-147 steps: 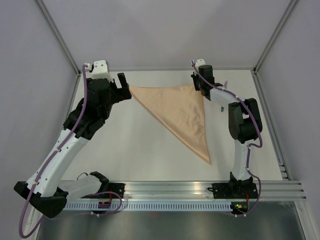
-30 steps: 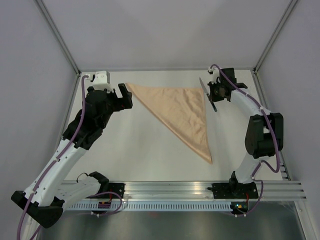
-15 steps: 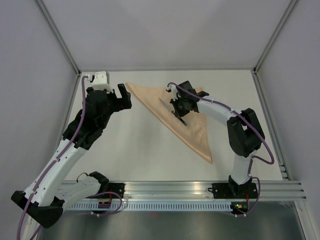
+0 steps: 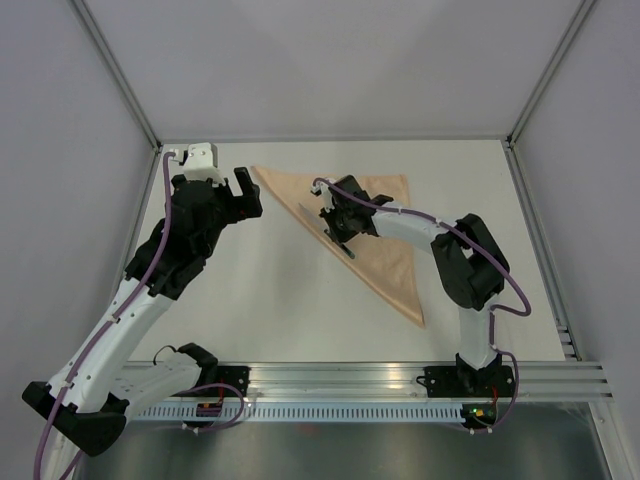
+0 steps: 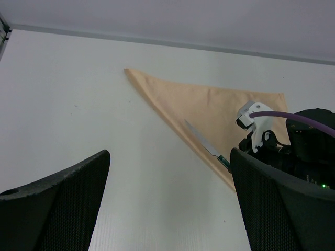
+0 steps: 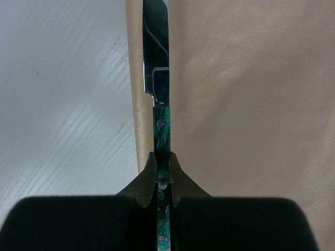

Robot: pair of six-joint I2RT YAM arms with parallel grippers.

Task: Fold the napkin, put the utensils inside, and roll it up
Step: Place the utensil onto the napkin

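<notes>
Green-marbled knife (image 6: 156, 78) handle is pinched tight in the right hand (image 6: 162, 168). The blade points out along the folded edge of the peach napkin (image 6: 246, 104), which lies as a triangle on the far half of the desk (image 4: 270, 290). Right arm stretches left across it, elbow bent. Left hand (image 4: 248, 192) hovers spread wide just off the napkin's far-left corner.

table (image 4: 280, 290): white, matte; walls (image 4: 330, 60): pale grey; rail (image 4: 350, 378): aluminium, along table's near edge
</notes>
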